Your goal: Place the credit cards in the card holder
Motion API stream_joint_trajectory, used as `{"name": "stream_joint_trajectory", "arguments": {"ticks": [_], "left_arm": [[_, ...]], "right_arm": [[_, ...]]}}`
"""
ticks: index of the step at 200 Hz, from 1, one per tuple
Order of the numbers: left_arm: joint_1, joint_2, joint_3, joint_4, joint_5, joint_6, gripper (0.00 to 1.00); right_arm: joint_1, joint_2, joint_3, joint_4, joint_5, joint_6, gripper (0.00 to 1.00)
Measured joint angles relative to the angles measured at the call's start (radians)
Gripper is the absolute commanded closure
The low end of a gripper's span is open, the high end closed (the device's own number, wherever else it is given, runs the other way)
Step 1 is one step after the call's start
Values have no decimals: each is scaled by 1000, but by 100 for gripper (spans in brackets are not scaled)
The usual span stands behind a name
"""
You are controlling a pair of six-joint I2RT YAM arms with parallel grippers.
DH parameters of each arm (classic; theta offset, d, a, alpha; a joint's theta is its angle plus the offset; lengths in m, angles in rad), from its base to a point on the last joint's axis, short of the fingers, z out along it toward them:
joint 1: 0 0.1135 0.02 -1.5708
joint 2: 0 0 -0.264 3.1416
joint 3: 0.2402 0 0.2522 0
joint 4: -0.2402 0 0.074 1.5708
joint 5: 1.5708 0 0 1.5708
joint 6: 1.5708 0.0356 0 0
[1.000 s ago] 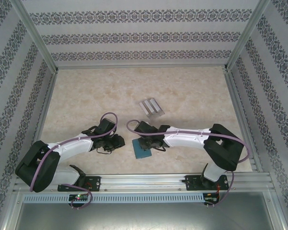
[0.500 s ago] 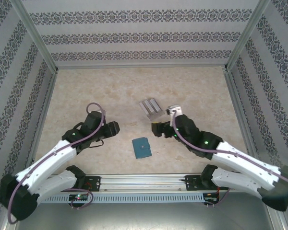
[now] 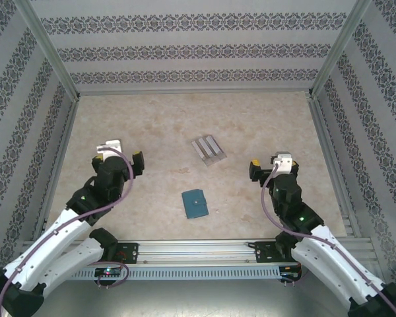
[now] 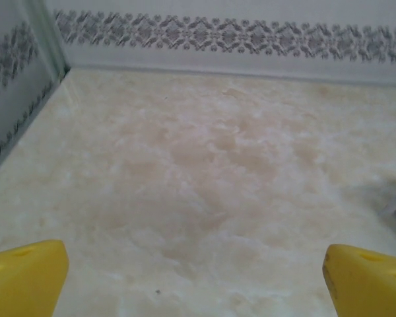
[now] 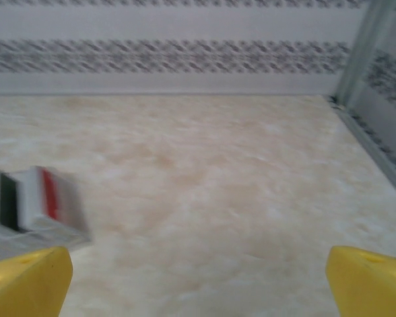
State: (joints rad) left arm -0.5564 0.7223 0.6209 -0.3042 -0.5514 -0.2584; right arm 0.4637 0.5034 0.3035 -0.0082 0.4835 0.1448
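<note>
1. Card holder (image 3: 195, 204), teal-blue and folded flat, lies on the table (image 3: 138, 119) near its front edge, roughly midway between the two arms; nothing touches it.
2. The credit cards (image 3: 208, 150) lie in a small fanned cluster farther back, slightly right of the card holder and apart from it. From above they look grey.
3. The left end effector (image 3: 117, 160) is over the left part of the table, well apart from both card holder and cards. Its fingers are spread wide with nothing between them.
4. In the left wrist view its yellow fingertips (image 4: 26, 277) sit at the bottom corners, with bare marbled table between them.
5. The right end effector (image 3: 274, 170) is over the right part of the table, also well apart from both things, spread wide and holding nothing.
6. In the right wrist view the cards (image 5: 33, 205) show blurred at the left edge, with dark, white and red stripes, just beyond one yellow fingertip (image 5: 26, 281).
</note>
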Motion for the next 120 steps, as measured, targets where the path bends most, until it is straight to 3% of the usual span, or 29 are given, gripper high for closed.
{"name": "stream_joint_trajectory", "arguments": {"ticks": [25,47,84,120], "left_arm": [[36,51,-217,302,30,241,1],[156,134,-315,445,122,343,1],[406,289,-367,692,312,355,1],[507,421,-394,871,454,332,1]], "right_arm": [[-232,126,-87,222,-135,-18,2],[-369,315,-115,341,-251,-31,2],[-402,610,-117,617,-365,-75,2],[-436,836,-56,800,-426,-99,2]]}}
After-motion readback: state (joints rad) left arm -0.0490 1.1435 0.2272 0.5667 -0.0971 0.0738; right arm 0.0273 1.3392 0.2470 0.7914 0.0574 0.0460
